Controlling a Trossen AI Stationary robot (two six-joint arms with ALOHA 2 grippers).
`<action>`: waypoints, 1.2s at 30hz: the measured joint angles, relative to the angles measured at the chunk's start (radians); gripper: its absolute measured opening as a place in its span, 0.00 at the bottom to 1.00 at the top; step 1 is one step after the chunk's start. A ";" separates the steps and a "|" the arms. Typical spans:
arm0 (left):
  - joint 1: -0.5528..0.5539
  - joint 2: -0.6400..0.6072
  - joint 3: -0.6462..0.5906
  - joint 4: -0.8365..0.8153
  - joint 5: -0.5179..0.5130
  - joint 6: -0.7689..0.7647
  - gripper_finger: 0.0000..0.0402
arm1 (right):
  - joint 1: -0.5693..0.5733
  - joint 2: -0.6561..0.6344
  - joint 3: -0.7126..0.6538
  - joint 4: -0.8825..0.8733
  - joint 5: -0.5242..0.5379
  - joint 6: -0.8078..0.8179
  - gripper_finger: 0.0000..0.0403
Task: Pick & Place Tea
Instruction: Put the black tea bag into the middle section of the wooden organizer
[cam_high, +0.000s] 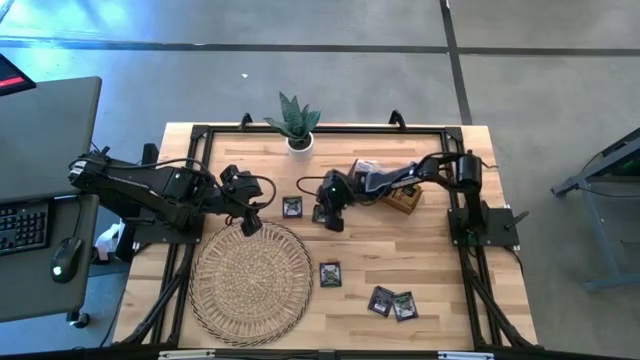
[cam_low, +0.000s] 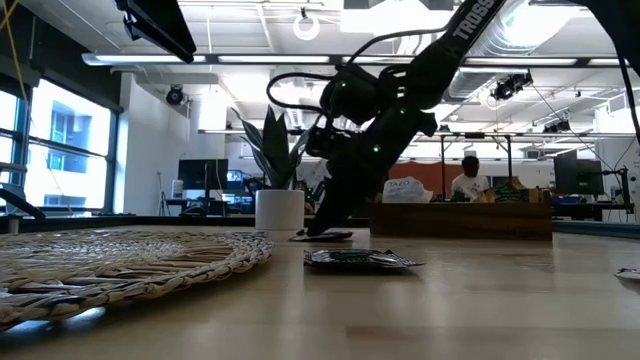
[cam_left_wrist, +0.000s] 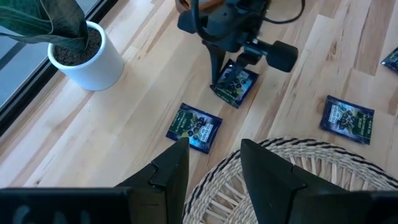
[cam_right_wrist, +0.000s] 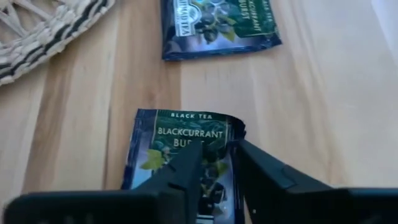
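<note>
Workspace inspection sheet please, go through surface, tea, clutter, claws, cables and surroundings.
Surface: wooden table, bare planks showing.
Tea: dark sachets loose on the table; one blackcurrant sachet under the right claw; another sachet by the mat.
Clutter: round woven mat, potted plant, wooden tray.
Claws: right claw tips down on its sachet, fingers slightly apart; left claw open, hovering at the mat's edge.
Cables: black leads along both arms.
Surroundings: a person seated far behind; keyboard and mouse on a side desk.
</note>
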 joint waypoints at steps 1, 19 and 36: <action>0.000 0.000 0.000 0.000 0.000 -0.002 0.36 | 0.002 0.000 0.000 0.003 0.001 0.000 0.22; 0.000 0.000 0.000 0.003 0.023 -0.028 0.36 | 0.018 -0.178 -0.022 -0.062 0.203 0.140 0.02; 0.000 0.000 0.000 0.012 0.024 -0.030 0.36 | 0.257 -0.511 -0.015 -0.794 1.117 1.191 0.01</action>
